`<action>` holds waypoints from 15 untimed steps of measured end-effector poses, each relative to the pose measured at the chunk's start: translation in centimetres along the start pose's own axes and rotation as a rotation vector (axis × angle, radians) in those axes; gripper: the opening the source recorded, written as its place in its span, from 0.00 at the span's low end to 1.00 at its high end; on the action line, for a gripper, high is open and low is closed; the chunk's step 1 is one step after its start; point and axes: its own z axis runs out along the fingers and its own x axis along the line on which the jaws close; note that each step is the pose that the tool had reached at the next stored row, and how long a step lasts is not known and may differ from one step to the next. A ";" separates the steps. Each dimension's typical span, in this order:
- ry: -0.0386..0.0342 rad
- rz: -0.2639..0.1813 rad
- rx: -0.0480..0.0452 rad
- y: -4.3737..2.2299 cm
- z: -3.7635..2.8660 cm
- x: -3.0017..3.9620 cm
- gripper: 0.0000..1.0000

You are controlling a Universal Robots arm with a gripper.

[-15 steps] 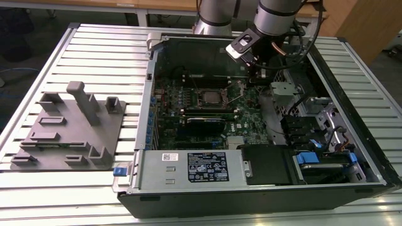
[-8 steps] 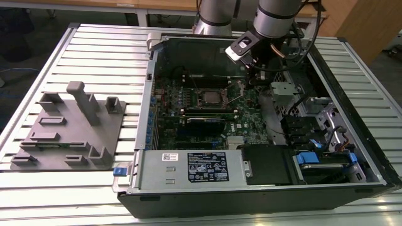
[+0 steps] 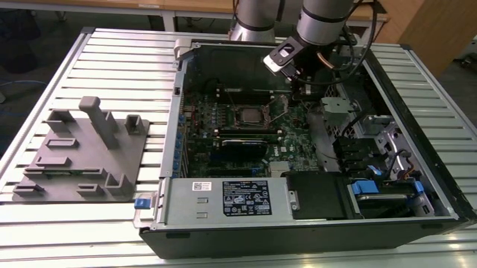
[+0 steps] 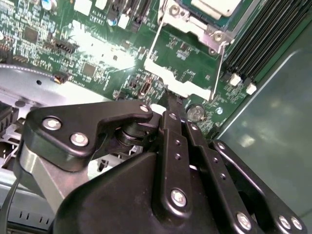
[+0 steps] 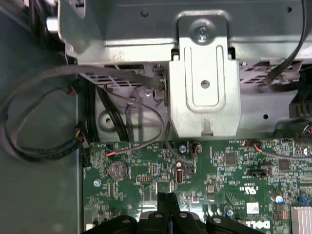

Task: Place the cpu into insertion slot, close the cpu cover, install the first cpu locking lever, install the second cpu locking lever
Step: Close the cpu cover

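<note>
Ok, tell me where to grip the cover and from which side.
Take the cover by its free edge bar, the one farthest from the cpu. It is swung open away from the cpu, and that bar is thin and flat beside the window, so a finger could likely go on each face. Come from the side where the hand is, opposite the cpu.

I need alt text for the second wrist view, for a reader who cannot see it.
A black claw, fingers together, meets the edge of the raised cpu cover over a green motherboard. The silver-topped cpu lies beyond the cover.
</note>
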 end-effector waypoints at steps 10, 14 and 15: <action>0.0002 0.001 -0.0043 -1.78 -0.04 -0.08 0.10; 0.0003 0.001 -0.0068 -2.62 -0.06 -0.12 0.10; 0.0004 0.001 -0.0072 -2.87 -0.06 -0.13 0.10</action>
